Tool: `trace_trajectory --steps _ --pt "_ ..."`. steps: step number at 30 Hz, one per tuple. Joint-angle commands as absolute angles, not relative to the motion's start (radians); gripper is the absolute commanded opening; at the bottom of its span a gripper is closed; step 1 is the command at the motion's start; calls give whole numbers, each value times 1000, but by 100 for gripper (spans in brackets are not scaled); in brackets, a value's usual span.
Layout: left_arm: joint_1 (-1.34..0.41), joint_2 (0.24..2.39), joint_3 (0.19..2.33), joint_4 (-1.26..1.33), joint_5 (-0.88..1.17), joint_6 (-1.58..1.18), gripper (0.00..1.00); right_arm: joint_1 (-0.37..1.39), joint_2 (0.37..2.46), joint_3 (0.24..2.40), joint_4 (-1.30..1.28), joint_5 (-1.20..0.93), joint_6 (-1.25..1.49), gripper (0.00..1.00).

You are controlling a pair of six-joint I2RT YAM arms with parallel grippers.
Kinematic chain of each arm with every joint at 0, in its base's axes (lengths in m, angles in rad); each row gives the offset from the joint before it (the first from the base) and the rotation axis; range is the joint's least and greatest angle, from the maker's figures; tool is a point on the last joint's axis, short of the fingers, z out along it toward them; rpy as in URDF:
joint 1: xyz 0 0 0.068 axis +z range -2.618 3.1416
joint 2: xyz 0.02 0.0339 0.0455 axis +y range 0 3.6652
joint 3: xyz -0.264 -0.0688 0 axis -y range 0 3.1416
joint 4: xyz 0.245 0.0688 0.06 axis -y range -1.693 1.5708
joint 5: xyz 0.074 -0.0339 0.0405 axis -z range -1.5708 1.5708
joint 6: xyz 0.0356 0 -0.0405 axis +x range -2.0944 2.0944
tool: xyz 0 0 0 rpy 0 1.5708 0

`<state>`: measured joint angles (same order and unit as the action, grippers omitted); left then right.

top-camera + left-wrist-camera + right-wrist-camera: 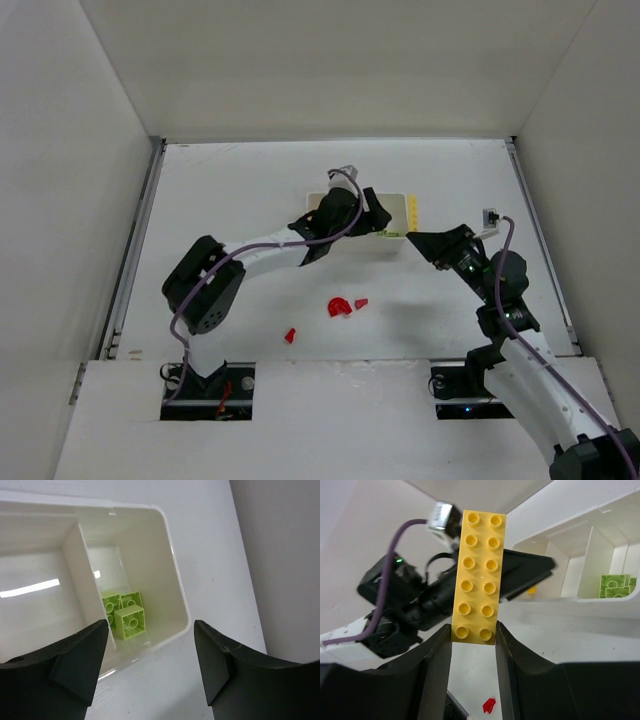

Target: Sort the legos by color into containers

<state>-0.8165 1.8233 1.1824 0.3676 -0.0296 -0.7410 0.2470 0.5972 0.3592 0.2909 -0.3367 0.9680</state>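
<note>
My right gripper [473, 636] is shut on a long yellow lego [480, 575], holding it by one end; in the top view the yellow lego [411, 215] sits just beside the right end of the white tray [318, 200]. My left gripper [150, 652] is open and empty over the tray's end compartment [175, 580], where three pale green legos [127, 616] lie. The green legos also show in the right wrist view [615, 585]. A red half-disc [339, 307] and two red wedges [361, 302] [290, 335] lie on the table in front of the tray.
White walls enclose the table on three sides. My left arm [270, 255] stretches diagonally to the tray and covers most of it from above. A small yellow piece [532, 590] shows in a tray compartment. One red wedge [489, 705] lies below my right gripper.
</note>
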Motion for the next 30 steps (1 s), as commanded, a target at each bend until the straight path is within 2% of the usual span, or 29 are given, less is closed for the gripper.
trace_trajectory --steps 1,6,11,16,22,30 --pt "-768 1629 1108 500 -60 -729 66 245 627 417 342 -327 950 33" --pt "-676 1424 961 552 -87 -747 65 284 725 445 374 -295 934 33" --pt "-595 1198 810 529 -101 -759 65 428 963 561 396 -218 882 33" --pt "-532 1000 619 413 -127 -842 65 562 1233 731 405 -129 845 33" --pt "-479 832 482 195 -149 -818 64 605 1498 935 359 -60 828 33" --pt "-502 689 379 -66 -202 -776 54 650 1657 1072 278 4 848 33"
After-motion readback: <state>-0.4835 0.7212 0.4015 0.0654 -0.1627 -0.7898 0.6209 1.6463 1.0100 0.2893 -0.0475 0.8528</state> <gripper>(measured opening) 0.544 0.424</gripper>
